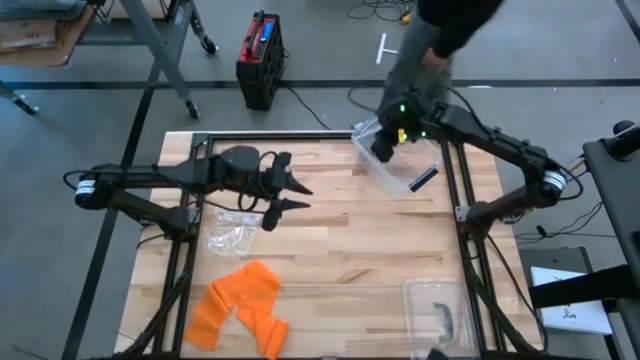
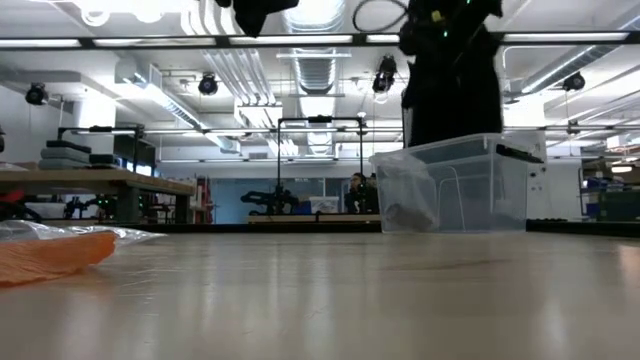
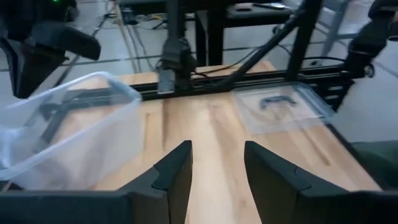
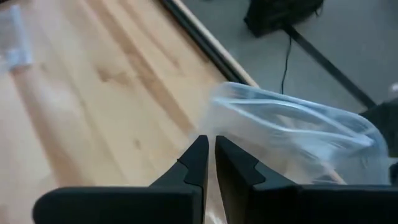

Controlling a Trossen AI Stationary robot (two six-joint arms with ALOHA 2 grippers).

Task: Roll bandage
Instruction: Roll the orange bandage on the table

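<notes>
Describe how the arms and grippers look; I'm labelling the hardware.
Both arms are dark and jointed. The left gripper has two dark angular fingers. The right gripper looks alike; green lights glow at its wrist.

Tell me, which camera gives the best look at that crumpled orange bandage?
The high view: the crumpled orange bandage lies fully visible near the wooden table's front-left corner. The low view catches only an orange sliver at its edge. Neither wrist view shows it.

Workshop: exposed ducts (image 2: pixel 318 72), workbenches (image 2: pixel 95 183), concrete floor (image 1: pixel 80 120).
</notes>
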